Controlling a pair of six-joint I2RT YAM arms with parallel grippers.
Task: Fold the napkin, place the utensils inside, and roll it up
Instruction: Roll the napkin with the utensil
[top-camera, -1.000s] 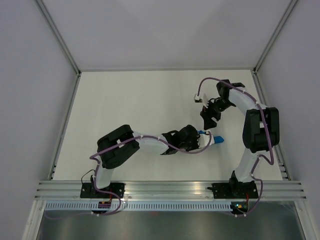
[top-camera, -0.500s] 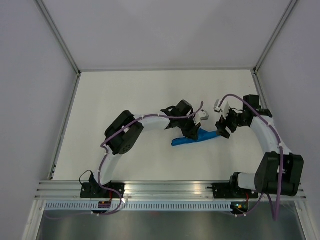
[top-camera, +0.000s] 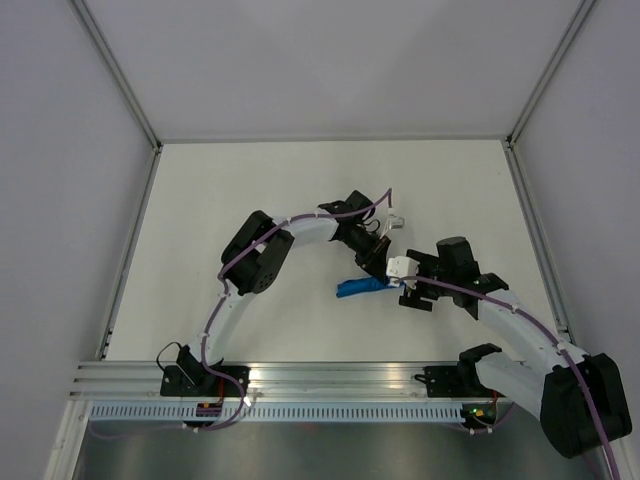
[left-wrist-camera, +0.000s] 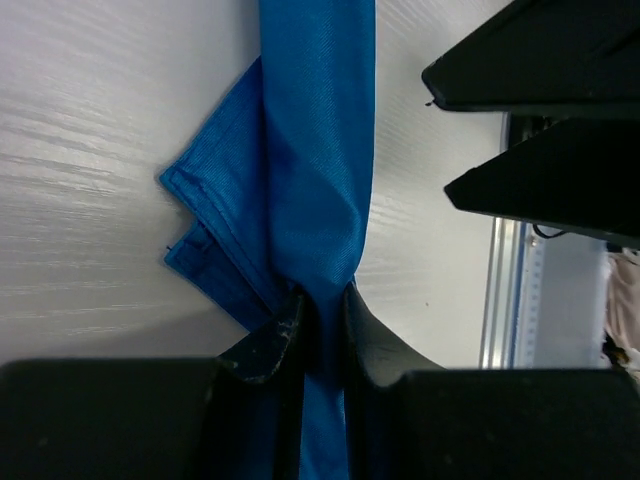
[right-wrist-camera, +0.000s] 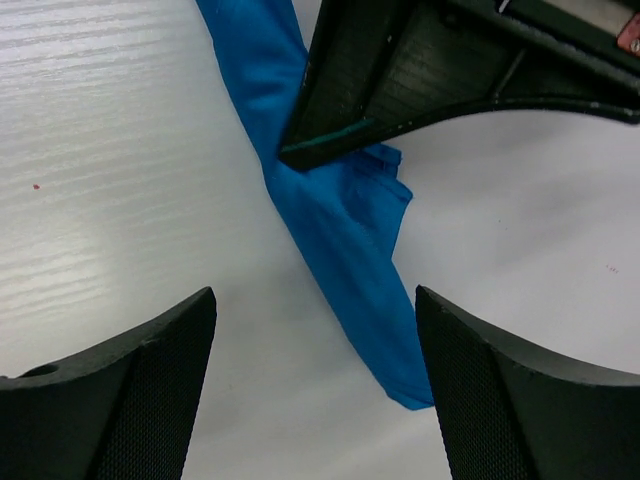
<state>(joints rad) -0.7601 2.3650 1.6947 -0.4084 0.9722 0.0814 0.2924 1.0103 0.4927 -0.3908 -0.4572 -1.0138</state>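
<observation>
Lab enclosure: white panels (top-camera: 320, 60), aluminium rails (top-camera: 340, 376)

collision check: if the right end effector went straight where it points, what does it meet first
Probably the napkin, lying between its open fingers; the left end effector grips it beyond.

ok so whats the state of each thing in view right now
napkin: gathered into a long narrow strip, folded layers sticking out on one side, pinched
left gripper: shut on the napkin
right gripper: open wide above the napkin, one finger on each side of it, not touching it
</observation>
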